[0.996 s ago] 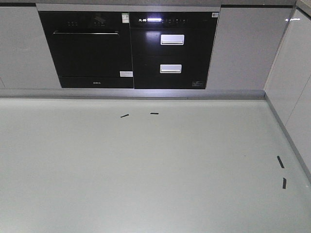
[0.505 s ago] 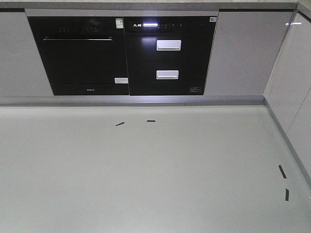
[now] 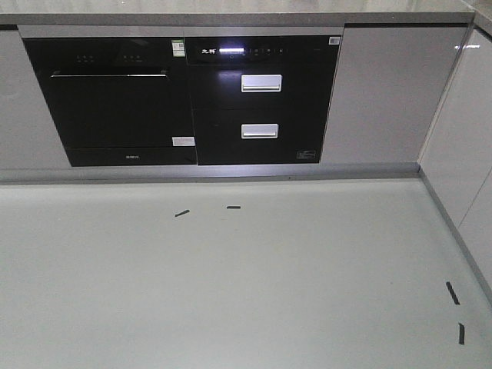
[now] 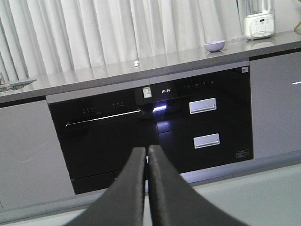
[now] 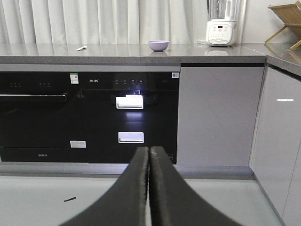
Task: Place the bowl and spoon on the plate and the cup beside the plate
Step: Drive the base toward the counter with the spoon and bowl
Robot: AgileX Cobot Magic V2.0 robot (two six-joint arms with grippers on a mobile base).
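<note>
The lavender bowl (image 5: 158, 45) stands on the grey countertop (image 5: 117, 52), also seen as the bowl (image 4: 215, 45) in the left wrist view. The small pale spoon (image 5: 81, 48) lies on the counter to its left, far off and tiny as the spoon (image 4: 136, 62). A flat pale thing at the counter's far left looks like a sink or other fixture, cut by the frame edge. The cup is out of view. My left gripper (image 4: 146, 149) and right gripper (image 5: 149, 149) are both shut and empty, well above the floor, far from the counter.
A black oven (image 3: 115, 100) and a black drawer unit (image 3: 261, 100) sit under the counter. A white blender (image 5: 221, 23) and a wooden rack (image 5: 287, 19) stand on the counter at the right. Grey cabinets (image 3: 461, 154) wall the right side. Black tape marks (image 3: 182, 213) dot the floor.
In the front view the cabinets and floor marks have slid down and left, and the countertop edge has come into view at the top.
</note>
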